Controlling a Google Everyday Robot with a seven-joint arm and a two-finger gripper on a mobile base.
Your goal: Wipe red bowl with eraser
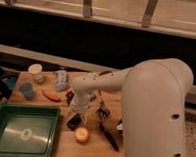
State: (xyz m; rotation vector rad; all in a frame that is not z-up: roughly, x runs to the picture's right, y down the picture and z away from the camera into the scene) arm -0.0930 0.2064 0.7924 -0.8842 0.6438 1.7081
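Note:
The red bowl point(81, 135) is at the back of the wooden table point(49, 110), partly hidden by my arm. The eraser point(74, 121) is a small black block just behind and to the left of a small round orange object near the front edge. It is tilted and sits right under my gripper point(76, 112). The gripper hangs from the white arm point(106, 83), which reaches in from the right and points down at the eraser. The gripper's lower end and the block are both in plain view. The eraser is close to the orange object, and I cannot tell whether they touch.
A green tray point(23, 133) stands at the front left. A white cup point(36, 71), a light blue block point(26, 90), a small bottle point(61, 81) and an orange-red elongated item point(51, 96) lie behind it. A black-handled utensil point(108, 136) lies to the right of the orange object.

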